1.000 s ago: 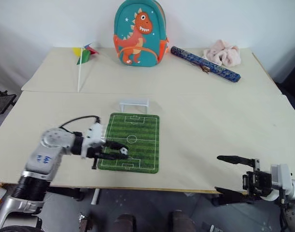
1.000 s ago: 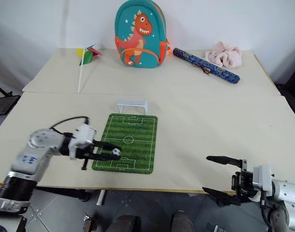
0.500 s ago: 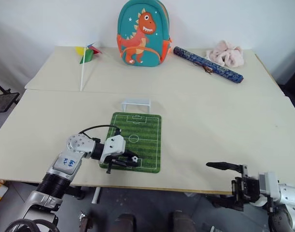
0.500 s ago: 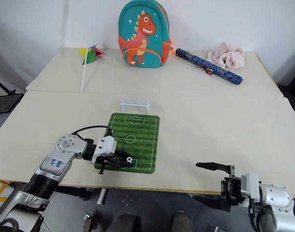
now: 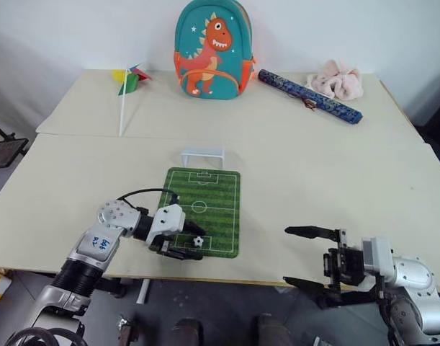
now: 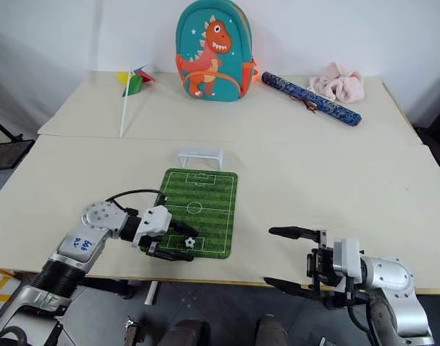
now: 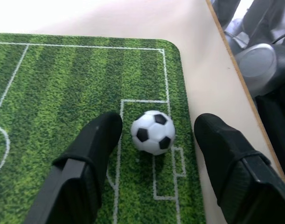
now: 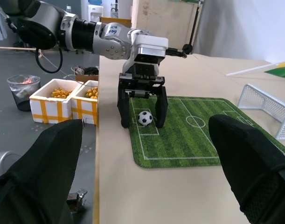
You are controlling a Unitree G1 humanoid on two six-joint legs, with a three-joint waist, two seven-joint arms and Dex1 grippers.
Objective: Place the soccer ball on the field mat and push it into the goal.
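Blue handwritten marks sit on the grey metal left forearm (image 5: pixel 97 241). They cannot be read. No other writing is legible.

1. One soccer ball (image 5: pixel 198 241), tiny thing.
2. One field mat (image 5: pixel 212 198), green.
3. One goal (image 5: pixel 202 156), white.
4. One dino backpack (image 5: pixel 212 49).
5. One pinwheel (image 5: pixel 127 86).
6. One blue patterned tube (image 5: pixel 310 95).
7. One pink fluffy bundle (image 5: pixel 337 79).
8. Two foam boxes (image 8: pixel 67 101) on the floor, seen from the right wrist.
9. One bin (image 8: pixel 22 91) beside them.
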